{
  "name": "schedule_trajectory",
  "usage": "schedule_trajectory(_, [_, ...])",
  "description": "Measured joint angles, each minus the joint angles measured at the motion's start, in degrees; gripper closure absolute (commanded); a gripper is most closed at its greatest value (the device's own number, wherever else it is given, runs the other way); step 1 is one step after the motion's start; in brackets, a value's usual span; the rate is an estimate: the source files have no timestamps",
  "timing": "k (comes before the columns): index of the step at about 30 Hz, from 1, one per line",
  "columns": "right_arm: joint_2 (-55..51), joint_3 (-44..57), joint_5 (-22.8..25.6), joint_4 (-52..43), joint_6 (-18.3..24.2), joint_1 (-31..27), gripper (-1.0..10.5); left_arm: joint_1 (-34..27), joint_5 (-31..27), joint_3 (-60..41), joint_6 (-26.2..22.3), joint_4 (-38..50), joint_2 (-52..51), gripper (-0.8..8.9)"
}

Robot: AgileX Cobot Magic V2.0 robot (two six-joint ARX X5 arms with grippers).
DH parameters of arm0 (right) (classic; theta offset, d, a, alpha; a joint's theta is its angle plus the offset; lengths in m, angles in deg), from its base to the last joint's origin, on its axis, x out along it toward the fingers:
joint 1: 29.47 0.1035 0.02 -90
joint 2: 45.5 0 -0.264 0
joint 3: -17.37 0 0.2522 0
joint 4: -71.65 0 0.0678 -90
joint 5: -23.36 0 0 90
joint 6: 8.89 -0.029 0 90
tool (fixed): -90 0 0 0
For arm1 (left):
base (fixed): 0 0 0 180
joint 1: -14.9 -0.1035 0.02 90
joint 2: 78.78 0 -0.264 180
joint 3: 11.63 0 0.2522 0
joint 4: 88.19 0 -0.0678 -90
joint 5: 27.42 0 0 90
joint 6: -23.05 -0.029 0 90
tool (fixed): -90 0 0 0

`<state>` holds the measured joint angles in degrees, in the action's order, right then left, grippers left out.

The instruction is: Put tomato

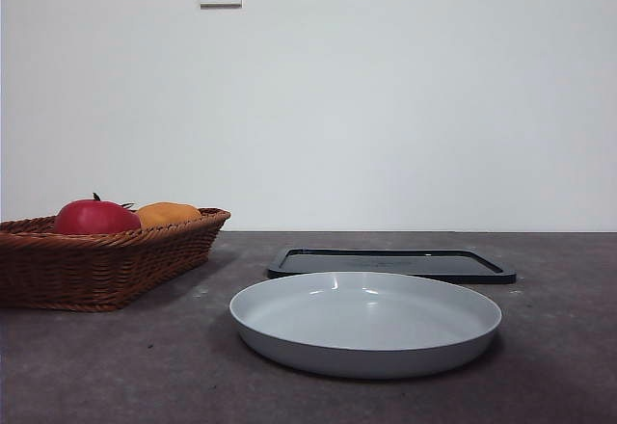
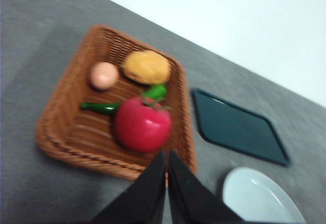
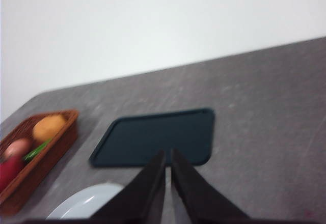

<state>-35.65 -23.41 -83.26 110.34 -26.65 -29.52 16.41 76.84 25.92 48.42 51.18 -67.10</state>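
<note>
The tomato (image 1: pixel 94 218) lies in the wicker basket (image 1: pixel 106 265) at the left of the table (image 1: pixel 559 347), beside an orange fruit (image 1: pixel 167 214). From the front only these two show above the basket rim. The left wrist view looks down into the basket and shows more: a small pink fruit (image 2: pixel 104 75) and a green pepper (image 2: pixel 117 104) lying against the tomato's stem side. A grey plate (image 1: pixel 366 323) sits near the front of the table, with a dark tray (image 1: pixel 390 263) just behind it, both well apart from the tomato. Neither arm shows in the front view. The left gripper (image 2: pixel 166 183) is held back short of the basket, jaws pressed together and holding nothing. The right gripper (image 3: pixel 167 180) is held back short of the tray, jaws likewise closed and empty.
</note>
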Motion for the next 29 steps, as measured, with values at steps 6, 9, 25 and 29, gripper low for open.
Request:
schedule_trajectory(6, [9.18, -10.73, -5.88, 12.26, 4.28, 0.00, 9.4, 0.00, 5.29, 10.71, -6.40, -8.44, 8.76, 8.04])
schedule_trajectory(9, [13.64, -15.87, -8.85, 17.94, 6.73, 0.02, 9.4, 0.00, 8.44, 15.98, -10.08, -13.05, 13.46, 8.04])
schedule_trajectory(25, [27.19, -33.18, -13.22, 38.12, 13.99, 10.19, 9.4, 6.14, 11.65, 31.71, -20.61, -32.28, 23.21, 8.04])
schedule_trajectory(29, [27.21, -33.20, -13.20, 40.26, 15.37, 12.00, 9.4, 6.16, 11.63, 31.76, -21.05, -32.76, 23.23, 8.03])
